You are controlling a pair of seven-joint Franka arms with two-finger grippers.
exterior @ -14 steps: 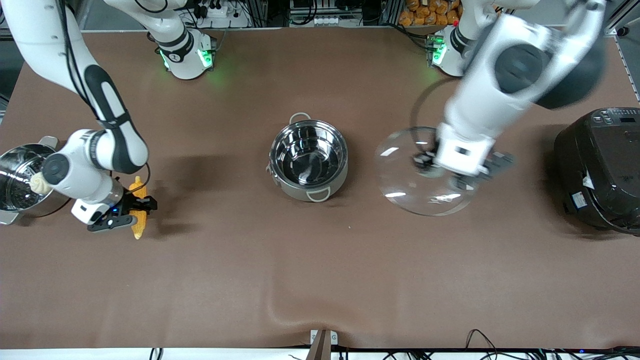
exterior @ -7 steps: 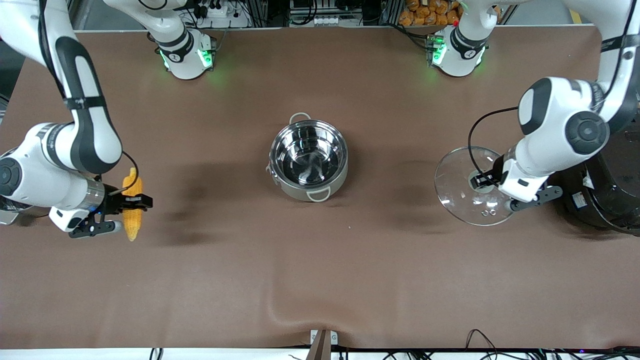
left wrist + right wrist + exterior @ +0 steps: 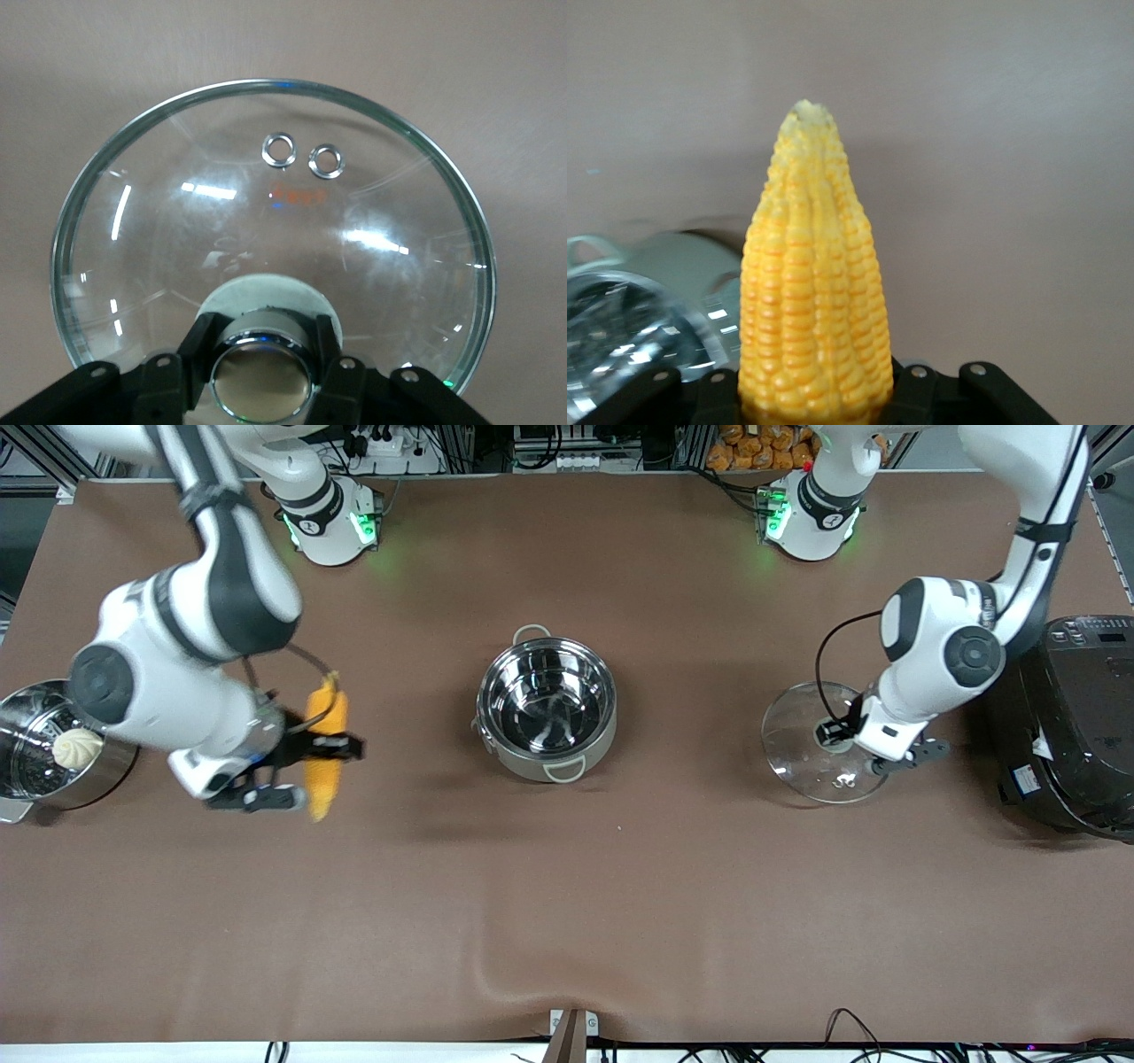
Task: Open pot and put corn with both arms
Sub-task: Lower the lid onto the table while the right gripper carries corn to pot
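The pot (image 3: 547,710) stood uncovered mid-table so its one corn cob (image 3: 324,756), clenched in the right gripper (image 3: 301,772) above the mat near the steamer pot (image 3: 35,775), could go in, while the left gripper (image 3: 864,744) gripped the single glass lid (image 3: 797,746) by its knob (image 3: 262,372), beside the black cooker (image 3: 1067,726).

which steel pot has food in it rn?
The steamer pot at the right arm's end of the table: it holds a white bun. The lidless pot mid-table holds nothing.
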